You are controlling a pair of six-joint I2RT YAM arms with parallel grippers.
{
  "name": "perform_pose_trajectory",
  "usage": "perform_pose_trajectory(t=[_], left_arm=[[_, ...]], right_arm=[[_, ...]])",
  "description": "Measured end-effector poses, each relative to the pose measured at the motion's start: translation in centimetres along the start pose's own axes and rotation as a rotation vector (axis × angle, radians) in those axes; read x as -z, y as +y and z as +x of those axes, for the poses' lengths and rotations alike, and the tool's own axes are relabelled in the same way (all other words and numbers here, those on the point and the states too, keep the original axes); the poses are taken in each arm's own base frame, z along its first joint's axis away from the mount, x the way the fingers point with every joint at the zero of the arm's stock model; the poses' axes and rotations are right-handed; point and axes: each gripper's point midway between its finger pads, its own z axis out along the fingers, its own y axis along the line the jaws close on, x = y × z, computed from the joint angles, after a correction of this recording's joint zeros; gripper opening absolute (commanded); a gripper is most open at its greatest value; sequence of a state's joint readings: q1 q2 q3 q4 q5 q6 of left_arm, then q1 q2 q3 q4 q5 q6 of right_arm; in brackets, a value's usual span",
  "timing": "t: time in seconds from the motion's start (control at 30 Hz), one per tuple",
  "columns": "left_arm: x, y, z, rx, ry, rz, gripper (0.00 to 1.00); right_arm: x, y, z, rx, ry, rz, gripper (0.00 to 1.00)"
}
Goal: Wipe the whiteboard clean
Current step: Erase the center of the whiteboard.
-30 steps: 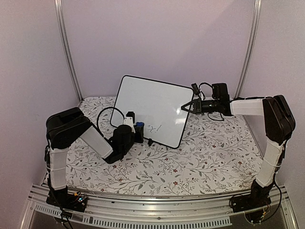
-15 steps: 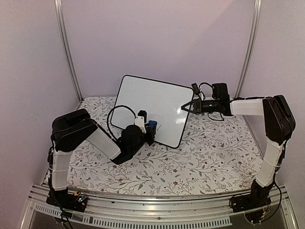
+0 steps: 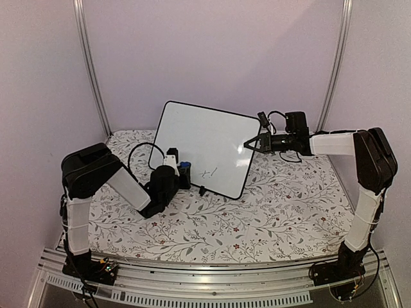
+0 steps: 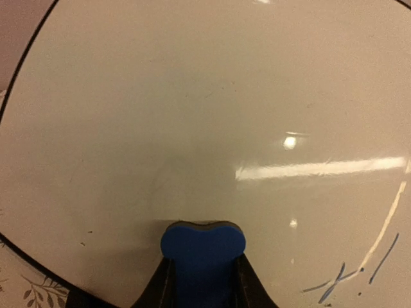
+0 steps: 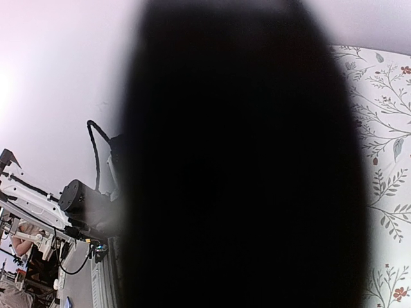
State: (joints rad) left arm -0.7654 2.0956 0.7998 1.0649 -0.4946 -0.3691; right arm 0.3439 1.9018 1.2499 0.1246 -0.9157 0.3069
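The whiteboard (image 3: 205, 138) stands tilted on its lower edge at the back of the table. Grey handwriting (image 3: 207, 172) shows near its lower edge. My left gripper (image 3: 183, 172) is shut on a small blue eraser (image 3: 185, 169) pressed against the board's lower left. In the left wrist view the eraser (image 4: 202, 247) sits between my fingers (image 4: 162, 282), flat on the whiteboard (image 4: 192, 115), with pen strokes (image 4: 353, 276) off to its right. My right gripper (image 3: 250, 144) is shut on the board's right edge. The right wrist view is mostly blocked by a dark blurred shape.
A floral cloth (image 3: 282, 205) covers the table. A metal rail (image 3: 212, 292) runs along the near edge. Two metal uprights (image 3: 90, 64) stand at the back corners, with pale walls behind. A small black foot (image 3: 201, 190) sticks out under the board.
My left gripper swept the eraser right along the lower board, then came back left to about where it started. The right arm and the board have stayed still.
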Motion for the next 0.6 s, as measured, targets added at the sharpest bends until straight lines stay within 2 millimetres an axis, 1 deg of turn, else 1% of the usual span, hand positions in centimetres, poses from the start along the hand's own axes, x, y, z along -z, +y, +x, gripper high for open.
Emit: perform_pose_trajectory(t=[0.1, 0.23, 0.3, 0.37, 0.47, 0.53, 0.6], left_arm=[[0.0, -0.4, 0.0, -0.006, 0.001, 0.007, 0.00], [-0.3, -1.4, -0.1, -0.017, -0.016, 0.008, 0.00], [-0.5, -2.7, -0.4, -0.014, -0.040, 0.025, 0.00], [-0.5, -4.4, -0.7, -0.009, -0.061, 0.055, 0.00], [-0.4, -6.7, -0.6, -0.004, -0.079, 0.101, 0.00], [-0.2, -7.6, -0.4, -0.005, -0.084, 0.121, 0.00], [-0.1, -8.0, -0.4, -0.005, -0.087, 0.129, 0.00]], right_arm=[[0.0, 0.0, 0.0, 0.000, 0.000, 0.000, 0.01], [0.0, -0.1, -0.1, -0.002, -0.003, 0.004, 0.01], [0.0, -0.1, -0.1, -0.001, -0.004, 0.006, 0.01], [0.0, -0.1, -0.1, -0.001, -0.004, 0.006, 0.01], [0.0, -0.2, -0.1, 0.001, -0.004, 0.007, 0.01], [0.0, -0.3, -0.1, 0.002, -0.004, 0.007, 0.01], [0.0, -0.3, -0.1, 0.004, -0.004, 0.007, 0.01]])
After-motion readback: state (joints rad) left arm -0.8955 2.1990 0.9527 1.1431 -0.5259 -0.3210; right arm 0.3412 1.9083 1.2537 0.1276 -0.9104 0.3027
